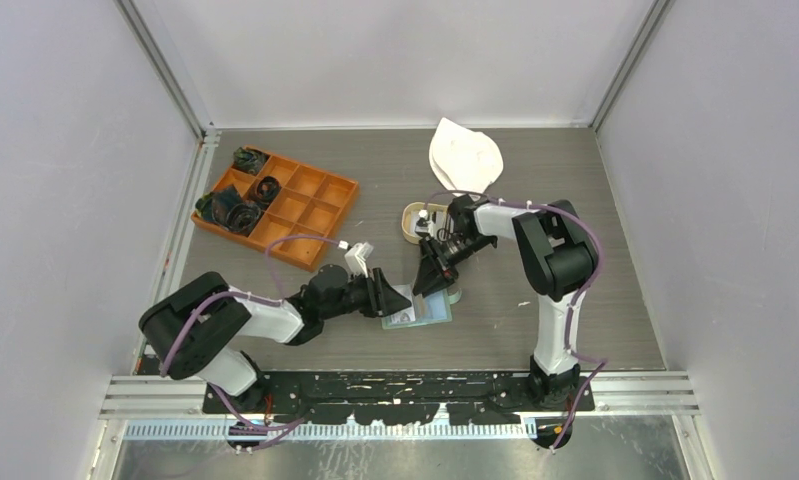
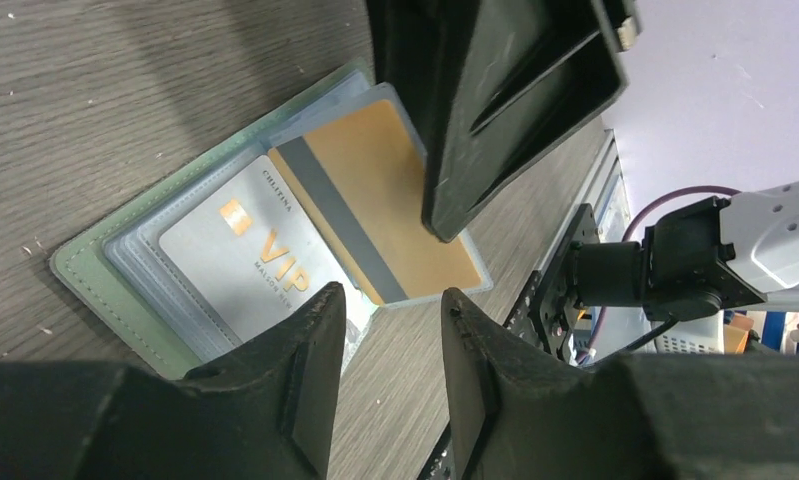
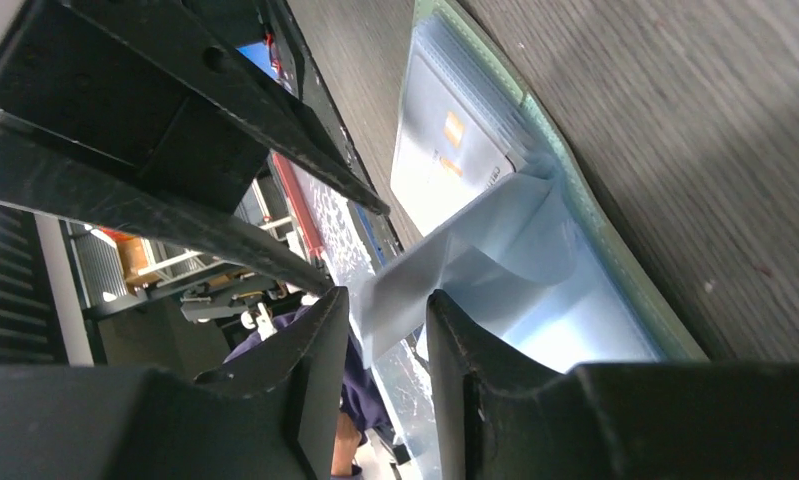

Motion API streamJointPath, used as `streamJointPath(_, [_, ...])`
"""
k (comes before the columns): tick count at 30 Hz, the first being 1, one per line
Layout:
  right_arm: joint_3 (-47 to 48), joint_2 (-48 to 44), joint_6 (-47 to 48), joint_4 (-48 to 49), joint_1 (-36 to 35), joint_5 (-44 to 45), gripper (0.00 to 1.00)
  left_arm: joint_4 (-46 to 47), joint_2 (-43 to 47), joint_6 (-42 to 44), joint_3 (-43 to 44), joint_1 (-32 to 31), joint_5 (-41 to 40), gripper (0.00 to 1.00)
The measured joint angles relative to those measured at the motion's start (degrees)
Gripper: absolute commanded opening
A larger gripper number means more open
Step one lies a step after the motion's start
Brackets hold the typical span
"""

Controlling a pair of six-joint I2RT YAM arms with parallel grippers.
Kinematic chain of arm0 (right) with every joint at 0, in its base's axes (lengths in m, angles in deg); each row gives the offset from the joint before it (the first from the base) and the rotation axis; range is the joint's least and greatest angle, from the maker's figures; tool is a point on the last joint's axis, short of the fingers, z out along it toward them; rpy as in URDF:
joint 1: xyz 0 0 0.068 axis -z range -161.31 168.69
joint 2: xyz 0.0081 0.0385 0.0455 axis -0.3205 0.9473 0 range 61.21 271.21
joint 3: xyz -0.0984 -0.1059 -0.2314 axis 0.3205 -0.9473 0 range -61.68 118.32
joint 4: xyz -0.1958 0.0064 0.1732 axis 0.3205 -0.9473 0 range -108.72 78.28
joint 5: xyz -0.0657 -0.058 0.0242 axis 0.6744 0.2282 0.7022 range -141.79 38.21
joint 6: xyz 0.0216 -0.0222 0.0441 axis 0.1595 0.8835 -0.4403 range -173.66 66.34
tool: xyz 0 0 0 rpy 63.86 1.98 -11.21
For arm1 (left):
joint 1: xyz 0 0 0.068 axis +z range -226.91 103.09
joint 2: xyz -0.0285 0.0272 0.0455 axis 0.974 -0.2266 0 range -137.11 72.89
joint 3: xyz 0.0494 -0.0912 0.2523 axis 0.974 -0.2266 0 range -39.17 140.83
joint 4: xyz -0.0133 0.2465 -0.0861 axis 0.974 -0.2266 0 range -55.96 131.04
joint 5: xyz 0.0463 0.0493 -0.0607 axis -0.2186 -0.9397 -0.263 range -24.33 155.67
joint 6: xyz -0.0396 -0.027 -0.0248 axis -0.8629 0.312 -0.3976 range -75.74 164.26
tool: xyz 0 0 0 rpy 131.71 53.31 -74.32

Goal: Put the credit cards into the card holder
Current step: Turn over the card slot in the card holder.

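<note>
Wallet (image 2: 95, 290) open — grey (image 2: 245, 265), gold cards (image 2: 395, 200) inside | left claw (image 2: 390, 310) apart | right claw (image 3: 385, 320) pinching sleeve (image 3: 475, 270)

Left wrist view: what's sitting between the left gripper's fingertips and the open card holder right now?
Nothing loose: in the left wrist view the left gripper hangs right over the card holder, with only the silver VIP card and gold card lying in it.

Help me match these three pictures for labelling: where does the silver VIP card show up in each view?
Top external: the silver VIP card lies in the open card holder, low centre, between the two grippers.
Left wrist: lower centre-left, beside the tan-gold card.
Right wrist: upper centre, seen edge-on in a clear pocket.
Shared landmark: the holder's sage-green edge.
</note>
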Motion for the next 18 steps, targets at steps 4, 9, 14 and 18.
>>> streamJointPath(4, [0.0,0.9,-0.3,0.3,-1.2,-0.5,0.46,-0.1,2.2,0.7,-1.0,0.0,0.0,0.42])
streamJointPath(9, [0.0,1.1,-0.4,0.7,-2.1,-2.2,0.52,-1.2,3.7,1.0,-2.1,0.0,-0.2,0.42])
streamJointPath(14, [0.0,1.6,-0.3,0.9,-2.5,-3.1,0.53,-1.9,3.7,1.0,-2.6,0.0,-0.5,0.42])
streamJointPath(18, [0.2,1.9,0.1,0.2,-2.5,-1.6,0.49,-3.0,4.5,1.0,-2.8,0.0,-1.1,0.38])
